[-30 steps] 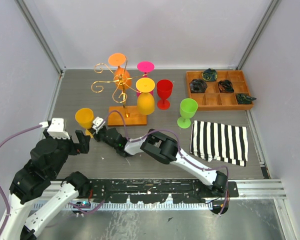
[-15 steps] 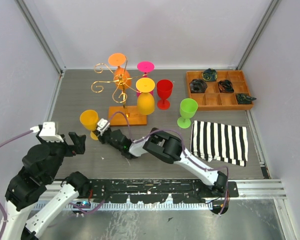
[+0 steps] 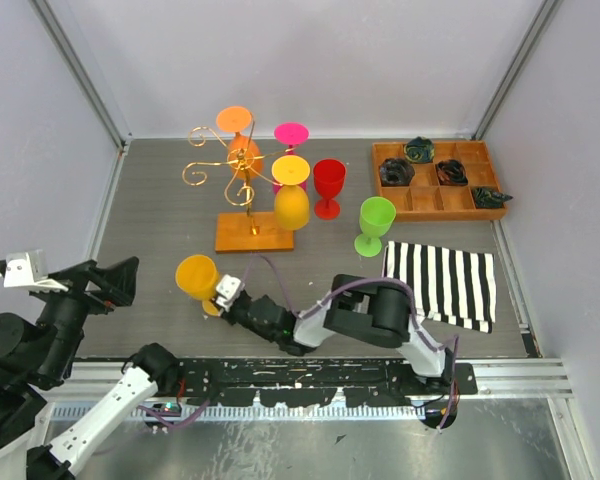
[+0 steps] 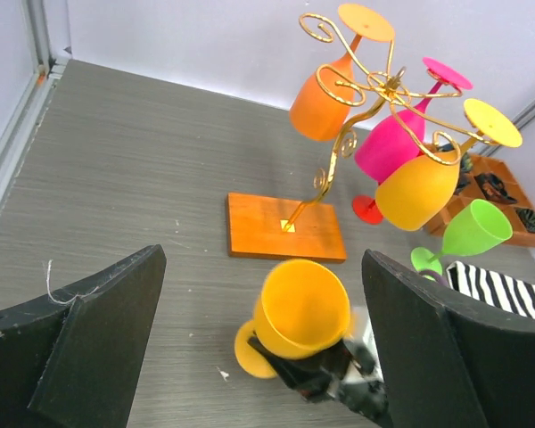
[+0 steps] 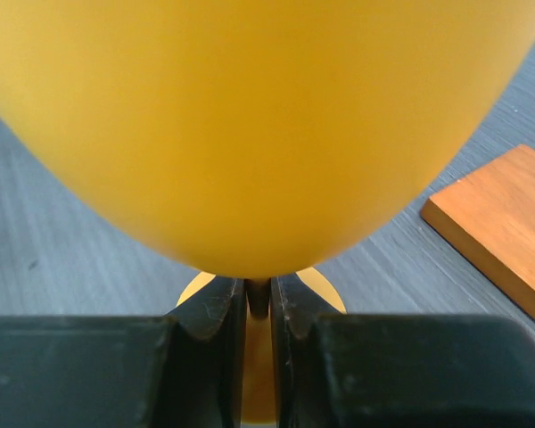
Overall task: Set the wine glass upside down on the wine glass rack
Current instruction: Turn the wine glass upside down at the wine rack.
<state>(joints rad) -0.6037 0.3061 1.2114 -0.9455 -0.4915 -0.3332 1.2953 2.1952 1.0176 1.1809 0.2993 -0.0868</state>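
One wine glass (image 3: pixel 196 275), judged light, rigid, slippery plastic, was pinched at its thin stem (image 5: pixel 258 297) by the right gripper (image 5: pixel 259 312); left gripper (image 3: pixel 115 283) gaped wide, empty.

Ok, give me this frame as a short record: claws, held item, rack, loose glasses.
left claw: open, empty
right claw: shut on wine glass stem
wine glass pose: mouth up, tilted, off the rack
rack: orange glass, pink glass, yellow glass hung upside down
loose: red glass, green glass, upright
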